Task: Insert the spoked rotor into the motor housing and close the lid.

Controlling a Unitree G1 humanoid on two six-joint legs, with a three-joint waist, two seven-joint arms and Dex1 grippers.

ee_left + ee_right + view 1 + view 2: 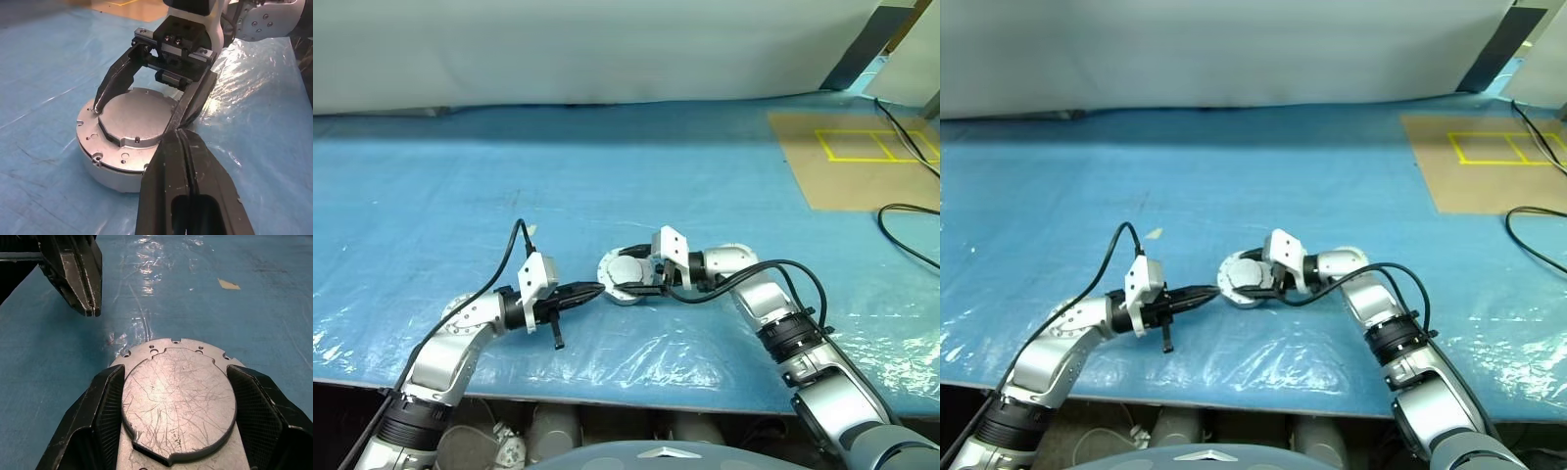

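Right wrist view: the lid (pixel 178 399) sits on top of the motor housing (pixel 105 169), between the right gripper's (pixel 178 404) spread fingers.
The housing is held above the blue sheet (pixel 607 176); the left gripper (pixel 590 290), fingers pressed together, points at the housing from just beside it.

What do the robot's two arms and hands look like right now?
Both arms are silver-grey metal segments with black joint rings. Each ends in a black hand, left and right, of two tapered black fingers with textured inner pads, topped by a white camera block. A black cable loops along each arm.
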